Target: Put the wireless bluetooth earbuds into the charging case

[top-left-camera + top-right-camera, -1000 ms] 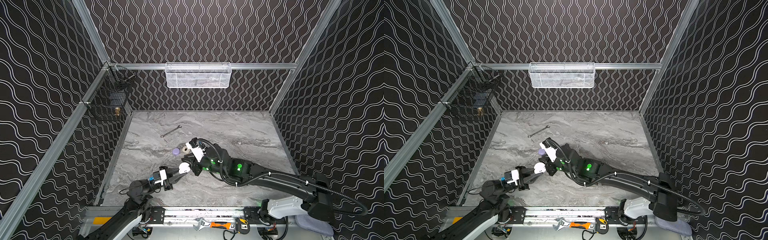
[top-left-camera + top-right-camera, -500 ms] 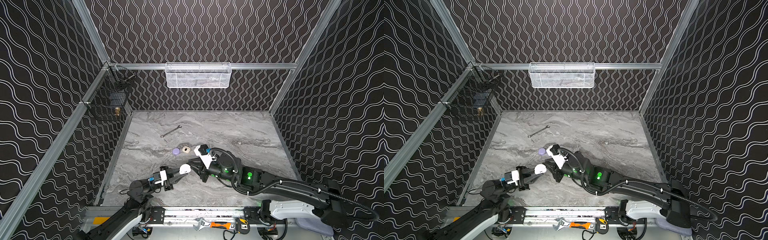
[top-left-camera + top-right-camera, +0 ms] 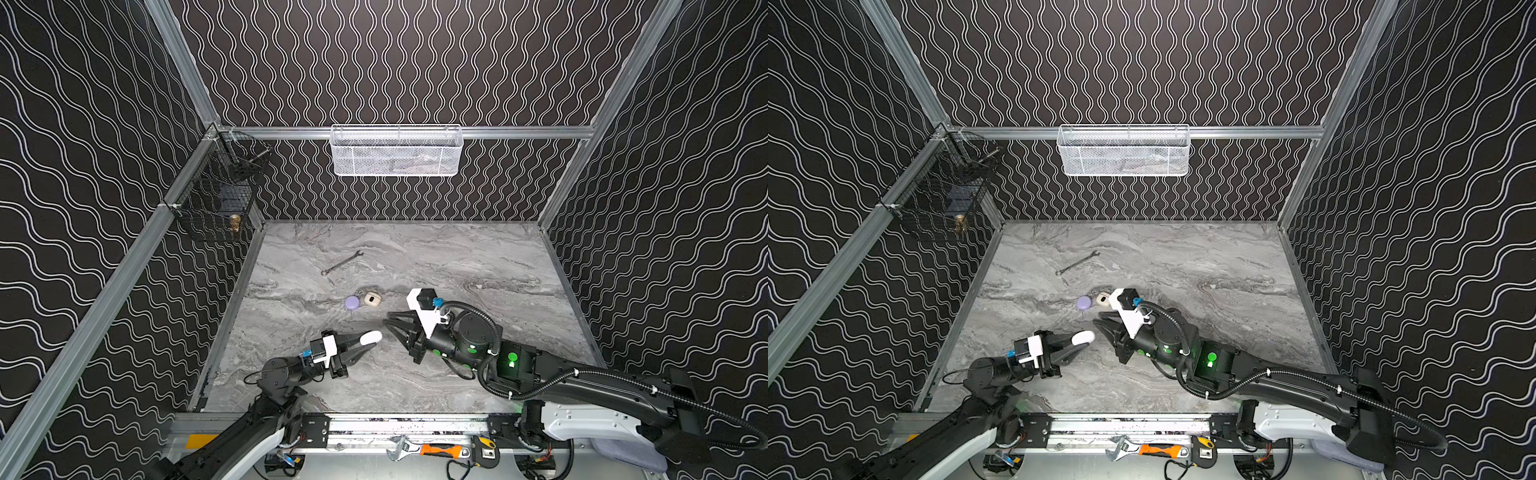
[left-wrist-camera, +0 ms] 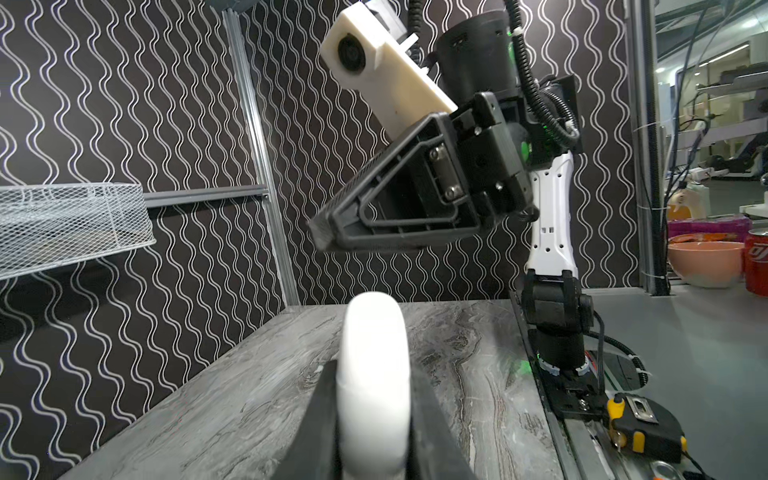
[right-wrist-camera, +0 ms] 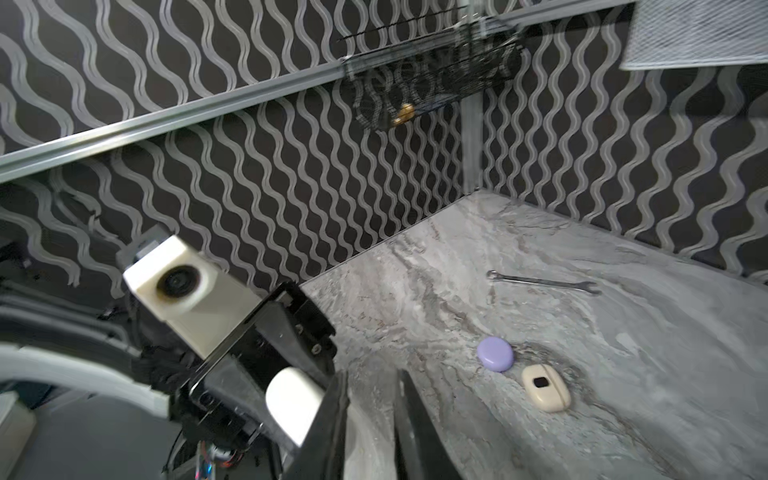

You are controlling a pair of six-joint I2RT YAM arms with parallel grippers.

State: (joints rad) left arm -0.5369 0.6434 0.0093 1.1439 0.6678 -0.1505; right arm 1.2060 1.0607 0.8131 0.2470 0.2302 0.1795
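My left gripper (image 3: 371, 340) (image 3: 1084, 340) (image 4: 374, 415) is shut on a white charging case (image 3: 371, 337) (image 3: 1083, 337) (image 4: 374, 365), held on edge well above the marble table (image 3: 457, 257). The same white case (image 5: 293, 401) shows in the right wrist view too. My right gripper (image 3: 388, 321) (image 3: 1098, 322) (image 5: 372, 376) stands a short way to the right of the case, its tips pointing at it, open with only table showing between the fingers. A lilac case (image 3: 352, 302) (image 3: 1084, 302) (image 5: 495, 359) and a cream case (image 3: 372, 299) (image 3: 1102, 299) (image 5: 545, 387) lie shut behind both grippers. The earbuds are out of view.
A wrench (image 3: 341, 263) (image 5: 542, 281) lies farther back on the table. A white mesh basket (image 3: 395, 151) hangs on the back wall and a black wire basket (image 3: 220, 195) on the left wall. Hand tools (image 3: 440, 449) lie along the front rail.
My right gripper has drawn back to the right, away from the white case, and its jaws are about as far open as before. The left gripper and its case have stayed put.
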